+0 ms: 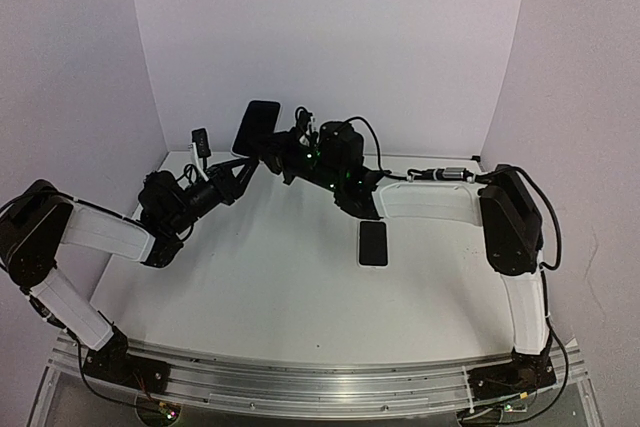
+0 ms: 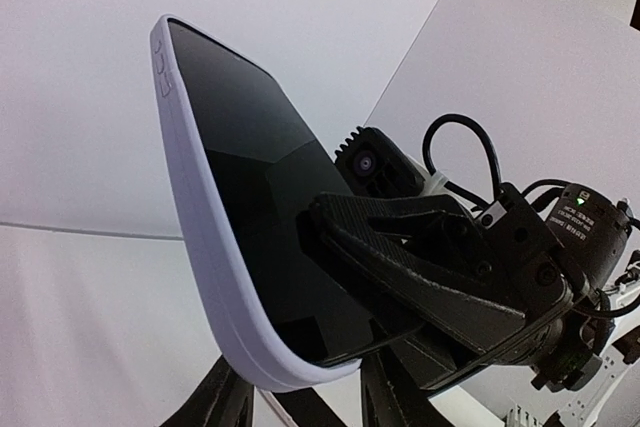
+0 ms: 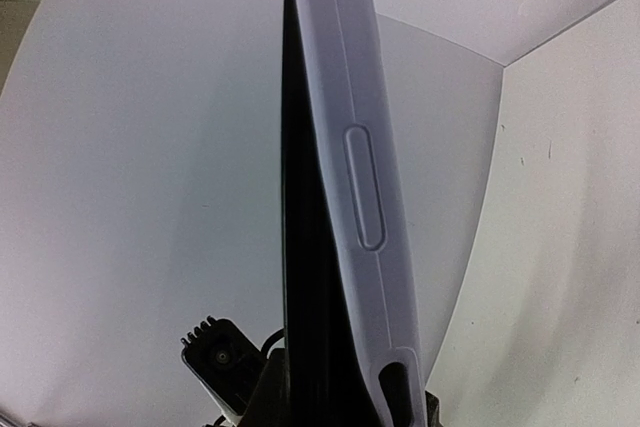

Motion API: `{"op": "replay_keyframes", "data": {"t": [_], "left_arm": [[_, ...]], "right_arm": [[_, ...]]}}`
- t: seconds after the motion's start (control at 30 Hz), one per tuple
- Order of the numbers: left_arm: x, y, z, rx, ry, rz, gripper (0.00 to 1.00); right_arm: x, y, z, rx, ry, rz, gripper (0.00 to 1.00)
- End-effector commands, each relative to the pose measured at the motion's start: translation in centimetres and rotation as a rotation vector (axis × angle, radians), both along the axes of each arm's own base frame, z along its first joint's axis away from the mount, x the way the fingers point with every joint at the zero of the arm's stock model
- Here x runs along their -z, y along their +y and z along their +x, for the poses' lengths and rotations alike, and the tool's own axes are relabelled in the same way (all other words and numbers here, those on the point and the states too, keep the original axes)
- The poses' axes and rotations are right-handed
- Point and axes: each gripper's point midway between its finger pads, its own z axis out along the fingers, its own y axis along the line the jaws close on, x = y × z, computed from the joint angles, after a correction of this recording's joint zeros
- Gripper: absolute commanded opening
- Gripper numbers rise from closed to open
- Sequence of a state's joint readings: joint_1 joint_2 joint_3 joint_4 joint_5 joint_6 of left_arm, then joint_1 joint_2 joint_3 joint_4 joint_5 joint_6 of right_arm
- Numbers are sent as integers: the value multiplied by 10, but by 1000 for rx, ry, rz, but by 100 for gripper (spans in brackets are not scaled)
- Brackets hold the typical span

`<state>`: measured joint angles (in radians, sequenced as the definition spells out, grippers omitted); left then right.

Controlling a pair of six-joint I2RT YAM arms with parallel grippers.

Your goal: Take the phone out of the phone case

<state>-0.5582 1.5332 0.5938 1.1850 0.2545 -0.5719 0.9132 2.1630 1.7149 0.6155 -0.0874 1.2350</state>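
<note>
Plain white counter (image 1: 260,287) boxed in by pale walls (image 1: 330,37), pretty bare setup. Count-wise: two arms, two grippers, one phone (image 2: 250,197) in one phone case (image 2: 192,207), plus one dark flat slab (image 1: 373,243) lying by itself on the counter right of centre in the top view, and I honestly can't tell if that's another phone or something else. The cased phone isn't on the counter at all, it's held up in the air in the upper middle of the top view, tilted, with both grippers meeting at its lower end. The left gripper (image 1: 245,159) comes in from the left and has its part-open fingers at the bottom end of the case. The right gripper (image 1: 280,155) comes in from the right. In the left wrist view one of its black fingers (image 2: 400,237) lies flat across the lower part of the screen and the other goes behind the case, so it looks clamped on. The phone sits fully inside the case: glossy black screen, switched off, with a white rounded rim wrapping all the way round. Three little raised buttons (image 2: 163,67) show near the top of the rim in the left wrist view. Edge-on in the right wrist view you get one long oval side button (image 3: 362,187) and a slot cut-out (image 3: 395,377) at the bottom of the frame.
</note>
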Motion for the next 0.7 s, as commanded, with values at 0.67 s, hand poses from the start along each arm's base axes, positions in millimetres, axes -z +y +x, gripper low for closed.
{"op": "replay_keyframes", "data": {"t": [0.67], "left_arm": [[-39, 27, 28, -162, -39, -127, 0]], "right_arm": [[-13, 34, -15, -138, 88, 189, 0]]}}
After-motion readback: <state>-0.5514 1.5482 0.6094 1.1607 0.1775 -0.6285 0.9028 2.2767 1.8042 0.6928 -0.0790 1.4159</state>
